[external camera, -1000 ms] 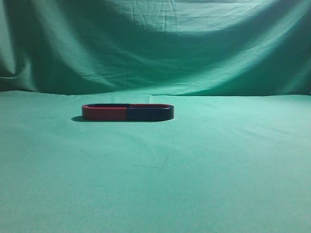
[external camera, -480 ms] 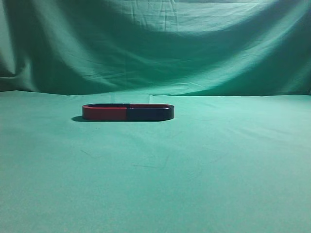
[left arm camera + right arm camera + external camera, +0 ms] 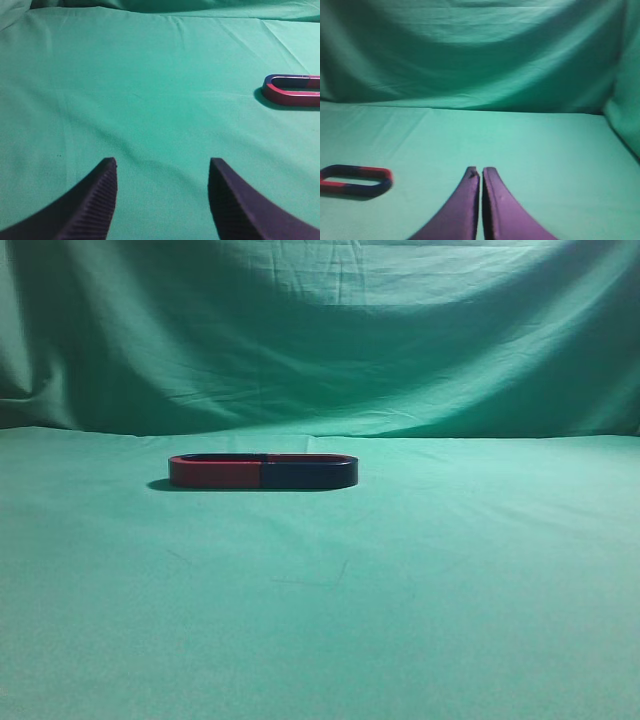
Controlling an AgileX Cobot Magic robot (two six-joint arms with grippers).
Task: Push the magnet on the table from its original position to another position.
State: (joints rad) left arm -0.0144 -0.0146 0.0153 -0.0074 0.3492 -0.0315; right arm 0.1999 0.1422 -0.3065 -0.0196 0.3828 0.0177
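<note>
The magnet (image 3: pixel 308 474) lies flat on the teal-green table (image 3: pixel 420 590), left of centre, with its dark navy long side facing the exterior camera. It also shows at the left of the right wrist view (image 3: pixel 366 188), navy near side and thin red far arm. My right gripper (image 3: pixel 481 170) is shut and empty, well to the right of the magnet and apart from it. My left gripper (image 3: pixel 162 161) is open and empty over bare cloth, far from the magnets. Neither gripper shows in the exterior view.
A same-sized U-shaped magnet with a red long side (image 3: pixel 215 474) butts end to end against the navy one, making one long oval. Its end shows at the right edge of the left wrist view (image 3: pixel 292 92). A green backdrop curtain (image 3: pixel 320 340) hangs behind the table.
</note>
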